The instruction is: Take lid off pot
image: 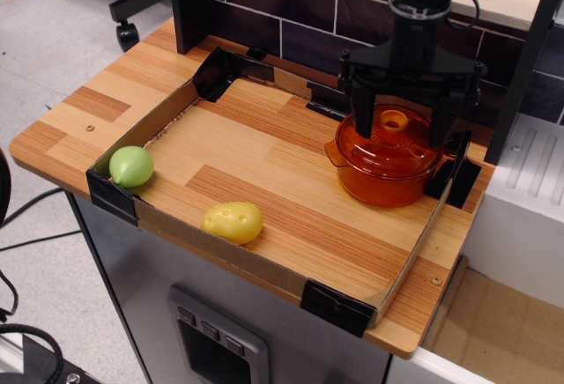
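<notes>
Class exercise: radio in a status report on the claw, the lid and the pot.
Claw open, fingers straddling the lid. Lid on pot, not gripped. Nothing in the way.

Wooden table (79, 111) carries pot (385, 173), green fruit (131, 166), seemingly yellow potato (233, 222).

A wood-grain counter (106, 111) stands against a dark brick-pattern wall (291, 14), with grey floor (62, 23) and the castored base of an office chair (132, 14) at left and a white ribbed unit (529, 190) alongside at right.
</notes>
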You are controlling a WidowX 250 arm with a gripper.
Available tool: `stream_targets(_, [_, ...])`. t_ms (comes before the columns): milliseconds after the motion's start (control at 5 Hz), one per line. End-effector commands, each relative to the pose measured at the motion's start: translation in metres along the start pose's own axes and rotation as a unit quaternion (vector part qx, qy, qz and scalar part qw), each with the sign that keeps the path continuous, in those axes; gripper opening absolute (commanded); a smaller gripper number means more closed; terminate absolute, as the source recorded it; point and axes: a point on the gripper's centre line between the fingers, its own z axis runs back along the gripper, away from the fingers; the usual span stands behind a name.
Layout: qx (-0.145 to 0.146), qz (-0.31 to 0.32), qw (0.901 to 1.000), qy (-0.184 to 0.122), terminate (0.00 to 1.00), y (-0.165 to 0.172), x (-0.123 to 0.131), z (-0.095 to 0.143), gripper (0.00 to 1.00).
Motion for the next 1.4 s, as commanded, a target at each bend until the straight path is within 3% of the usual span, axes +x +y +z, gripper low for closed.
stream_targets(0, [-0.002,0.0,0.9998,-0.022,0.0,-0.003,0.003,0.008,0.0])
stream_targets(200, [-0.006,0.008,0.9998,-0.019,0.0,-0.002,0.007,0.013,0.0])
stream_targets(600, [-0.035,0.028,0.9985,-0.031,0.0,0.008,0.018,0.048,0.0])
stream_targets(1000, [-0.057,0.064,0.9958,-0.032,0.0,0.054,0.028,0.079,0.0])
stream_targets(1200, [-0.041,0.051,0.9976,-0.023,0.0,0.083,0.021,0.072,0.0])
